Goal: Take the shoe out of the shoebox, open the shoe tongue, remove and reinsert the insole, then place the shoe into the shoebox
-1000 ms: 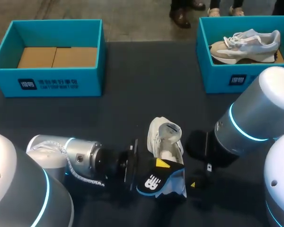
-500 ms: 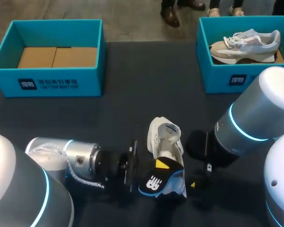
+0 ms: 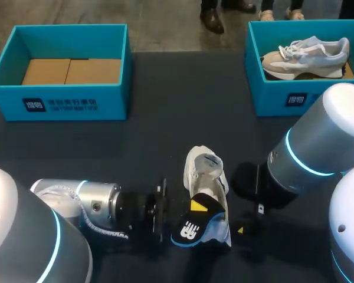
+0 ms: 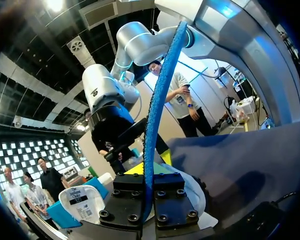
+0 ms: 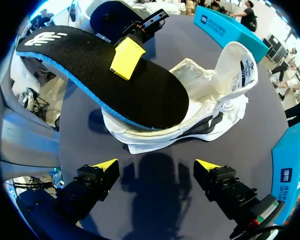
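Lower centre: my left gripper [image 3: 196,207] clamps the insole [image 3: 190,229] over the white shoe [image 3: 203,168]. My right gripper [image 5: 157,167] gapes, empty, beside it. Bare table [image 3: 183,100] mid-frame. Two shoeboxes [image 3: 59,103]; second shoe [image 3: 304,53] inside the upper-right one.

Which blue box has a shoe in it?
The right box, holding a grey shoe; the left box shows only brown cardboard.

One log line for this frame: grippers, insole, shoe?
left gripper: shut on insole, above shoe | right gripper: open, empty, shoe ahead | shoe: on table between arms | left shoebox: no shoe inside
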`<state>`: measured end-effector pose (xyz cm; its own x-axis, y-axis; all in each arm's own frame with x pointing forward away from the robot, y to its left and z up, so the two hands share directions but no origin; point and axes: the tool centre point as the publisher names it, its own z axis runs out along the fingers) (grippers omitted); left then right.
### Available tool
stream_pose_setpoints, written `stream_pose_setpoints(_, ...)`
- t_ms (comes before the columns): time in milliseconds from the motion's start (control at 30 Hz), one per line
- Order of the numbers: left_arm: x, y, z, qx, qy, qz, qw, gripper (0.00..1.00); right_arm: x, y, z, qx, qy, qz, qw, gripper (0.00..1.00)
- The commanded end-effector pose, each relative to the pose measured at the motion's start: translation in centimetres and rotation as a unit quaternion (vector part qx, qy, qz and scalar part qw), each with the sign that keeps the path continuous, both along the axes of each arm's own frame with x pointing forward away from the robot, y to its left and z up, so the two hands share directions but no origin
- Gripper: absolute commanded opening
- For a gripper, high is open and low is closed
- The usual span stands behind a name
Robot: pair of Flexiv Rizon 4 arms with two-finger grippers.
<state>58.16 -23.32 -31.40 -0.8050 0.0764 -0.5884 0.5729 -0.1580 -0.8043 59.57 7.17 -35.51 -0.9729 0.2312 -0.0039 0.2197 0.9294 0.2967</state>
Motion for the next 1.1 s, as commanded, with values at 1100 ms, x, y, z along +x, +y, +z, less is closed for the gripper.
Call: stream_pose_setpoints(1100, 2.5, -1.1, -1.6, 0.039, -0.055, 0.038, 0.997, 0.00, -0.2, 0.2, -0.2, -0.001, -0.003, -0.001, 1.000, 1.00)
